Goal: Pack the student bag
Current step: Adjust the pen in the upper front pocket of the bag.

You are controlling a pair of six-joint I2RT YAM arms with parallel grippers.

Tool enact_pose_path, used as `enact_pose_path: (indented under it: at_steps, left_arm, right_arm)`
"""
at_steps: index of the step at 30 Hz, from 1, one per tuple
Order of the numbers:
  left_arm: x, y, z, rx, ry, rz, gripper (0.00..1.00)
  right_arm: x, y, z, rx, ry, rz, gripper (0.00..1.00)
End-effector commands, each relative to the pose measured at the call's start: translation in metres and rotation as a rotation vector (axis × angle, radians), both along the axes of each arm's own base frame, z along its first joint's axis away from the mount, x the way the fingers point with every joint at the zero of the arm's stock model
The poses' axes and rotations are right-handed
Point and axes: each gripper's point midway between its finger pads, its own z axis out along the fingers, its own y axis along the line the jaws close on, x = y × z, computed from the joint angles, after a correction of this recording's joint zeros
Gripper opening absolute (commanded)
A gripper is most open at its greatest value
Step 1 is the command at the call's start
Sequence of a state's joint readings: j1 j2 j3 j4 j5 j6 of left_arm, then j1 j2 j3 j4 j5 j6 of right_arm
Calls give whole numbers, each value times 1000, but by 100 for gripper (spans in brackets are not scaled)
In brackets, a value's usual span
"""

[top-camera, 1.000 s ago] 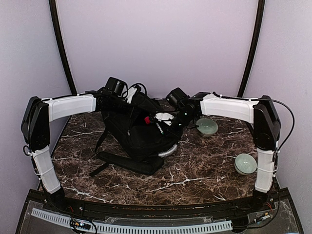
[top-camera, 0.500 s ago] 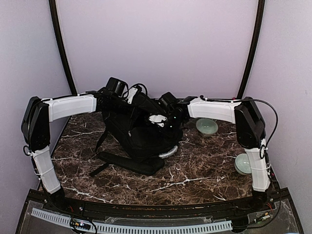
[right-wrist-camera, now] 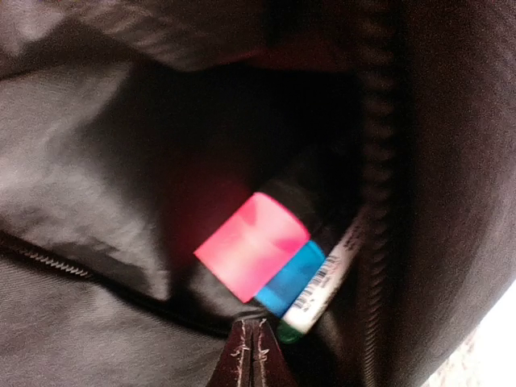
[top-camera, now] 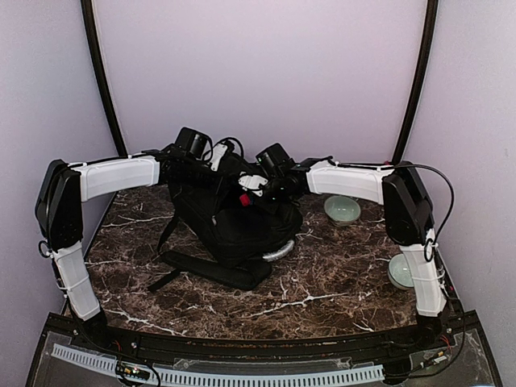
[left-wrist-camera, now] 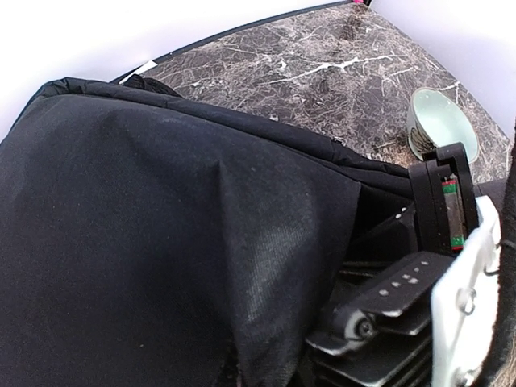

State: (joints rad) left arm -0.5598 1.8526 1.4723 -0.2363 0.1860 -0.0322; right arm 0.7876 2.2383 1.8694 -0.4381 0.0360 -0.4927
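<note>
The student bag, a large black backpack, lies in the middle of the table with its straps toward the front. My left gripper is at the bag's raised top. In the left wrist view black fabric bunches over the jaws and hides the fingers. My right gripper reaches into the bag's opening from the right. In the right wrist view its tips are pressed together inside a dark pocket. Just beyond them lie markers with a pink cap, a blue cap and a white barcoded barrel.
A pale green bowl stands right of the bag and also shows in the left wrist view. A second bowl sits by the right arm's lower link. The bag's strap spreads toward the front.
My right arm has swung left and its gripper has moved from the bag's right side into the opening. The left arm and the bag have stayed put.
</note>
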Motion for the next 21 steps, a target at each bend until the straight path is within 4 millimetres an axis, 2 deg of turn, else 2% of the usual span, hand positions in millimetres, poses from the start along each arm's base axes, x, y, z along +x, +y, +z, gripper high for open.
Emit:
enact_pose_path:
  at_steps: [1, 5, 10, 13, 17, 21]
  left_arm:
    - [-15, -27, 50, -99, -79, -103, 4]
    - [-15, -27, 50, -99, -77, -104, 4]
    - [-16, -28, 47, -100, -70, -105, 3]
    - [-15, -28, 45, -98, -66, -104, 4]
    - [-16, -30, 43, -104, -58, -108, 4]
    - [-16, -29, 45, -101, -63, -107, 4]
  right_arm:
    - [-28, 9, 33, 84, 25, 92, 3]
    - [-38, -10, 27, 28, 34, 76, 3]
    - [-23, -30, 25, -64, -95, 25, 3]
    - [-16, -29, 18, -77, -121, 20, 2]
    - [-2, -20, -3, -93, -124, 3, 2]
    - [21, -10, -4, -56, -184, -47, 1]
